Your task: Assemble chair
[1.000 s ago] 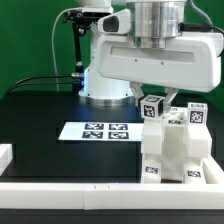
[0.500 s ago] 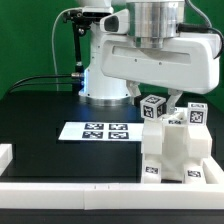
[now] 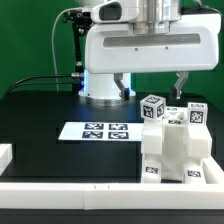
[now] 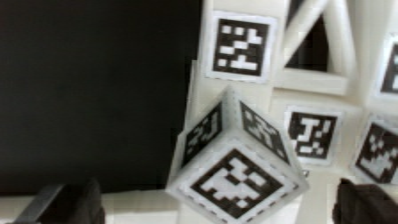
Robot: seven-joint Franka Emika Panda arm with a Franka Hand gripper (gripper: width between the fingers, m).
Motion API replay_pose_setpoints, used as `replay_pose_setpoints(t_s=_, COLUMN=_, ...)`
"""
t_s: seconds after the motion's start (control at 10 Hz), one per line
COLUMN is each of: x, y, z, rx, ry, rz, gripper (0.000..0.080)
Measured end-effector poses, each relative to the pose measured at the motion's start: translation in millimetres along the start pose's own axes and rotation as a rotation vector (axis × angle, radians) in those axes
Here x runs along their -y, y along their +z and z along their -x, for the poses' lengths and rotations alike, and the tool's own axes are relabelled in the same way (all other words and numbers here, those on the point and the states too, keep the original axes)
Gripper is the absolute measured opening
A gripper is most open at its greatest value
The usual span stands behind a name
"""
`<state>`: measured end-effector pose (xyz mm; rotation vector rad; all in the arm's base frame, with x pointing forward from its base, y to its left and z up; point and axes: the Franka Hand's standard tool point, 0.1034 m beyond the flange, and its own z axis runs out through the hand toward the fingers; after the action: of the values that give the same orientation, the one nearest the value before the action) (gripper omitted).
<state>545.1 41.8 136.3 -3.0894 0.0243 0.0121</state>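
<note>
The chair (image 3: 176, 150) is a white blocky structure with black-and-white tags, standing at the exterior view's right against the front rail. A tagged cube-shaped top (image 3: 152, 107) sticks up from it. My gripper (image 3: 151, 90) hangs just above that top, open and empty, with one finger (image 3: 122, 88) on each side and clear of it. In the wrist view the tagged top (image 4: 240, 180) lies between my dark fingertips (image 4: 63, 205), directly under the gripper (image 4: 222, 212). More tagged chair faces (image 4: 240, 45) show behind it.
The marker board (image 3: 100, 131) lies flat on the black table to the exterior view's left of the chair. A white border rail (image 3: 60, 186) runs along the front edge and left corner. The arm's base (image 3: 105, 85) stands behind.
My gripper has risen off the chair's tagged top, and its fingers now hang clear above it. The chair has not moved.
</note>
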Motion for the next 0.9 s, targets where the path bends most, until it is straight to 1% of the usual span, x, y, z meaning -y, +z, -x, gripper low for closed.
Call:
replay_pose_setpoints(t_s=0.3, x=-1.0, y=0.5, z=0.0, rx=0.000, ry=-0.222, rz=0.001, gripper=0.0649)
replay_pose_setpoints(t_s=0.4, x=4.0, y=3.5, z=1.4, rx=0.006, ry=-0.353, rz=-0.001, gripper=0.0649)
replay_pose_setpoints(t_s=0.5, x=4.3, y=5.8, z=2.7, rx=0.010, ry=-0.423, rz=-0.005, gripper=0.0649)
replay_pose_setpoints(t_s=0.6, x=5.8, y=8.4, z=5.3, rx=0.014, ry=-0.457, rz=-0.002, gripper=0.0649)
replay_pose_setpoints(t_s=0.7, x=12.2, y=11.6, z=9.0, rx=0.021, ry=-0.531, rz=0.005, gripper=0.0649)
replay_pose_setpoints(t_s=0.8, x=14.8, y=13.1, z=10.6, rx=0.024, ry=-0.501, rz=0.004, gripper=0.0649)
replay_pose_setpoints(t_s=0.9, x=12.8, y=13.0, z=10.4, rx=0.024, ry=-0.483, rz=0.004, gripper=0.0621)
